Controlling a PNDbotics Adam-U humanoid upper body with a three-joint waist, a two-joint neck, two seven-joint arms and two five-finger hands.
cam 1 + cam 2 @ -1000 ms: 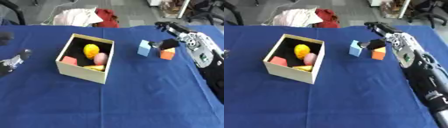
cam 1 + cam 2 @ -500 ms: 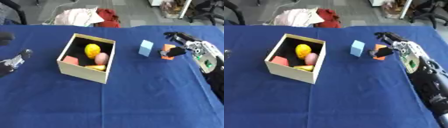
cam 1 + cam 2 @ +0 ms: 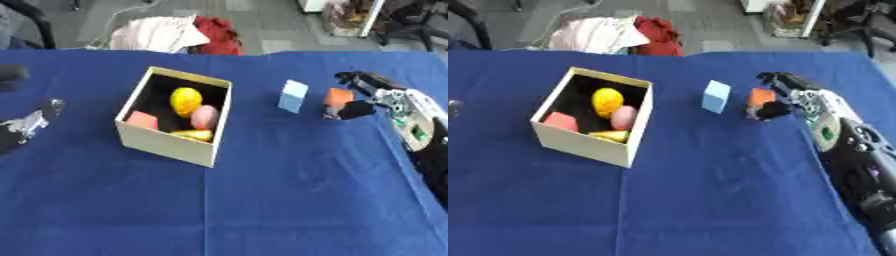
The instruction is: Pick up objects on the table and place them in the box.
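The orange block is still being approached by the right hand, whose fingers and thumb are spread open as it comes from the right, while the box lies well off to its left.

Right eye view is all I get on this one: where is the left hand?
Observer: The left eye view shows the left hand at the table's left edge, well apart from the box.
Operator: Is it holding anything?
Observer: No, its fingers look relaxed and hold nothing.
Operator: Anything else out there?
Observer: A dark shape at the edge, beyond that hand.
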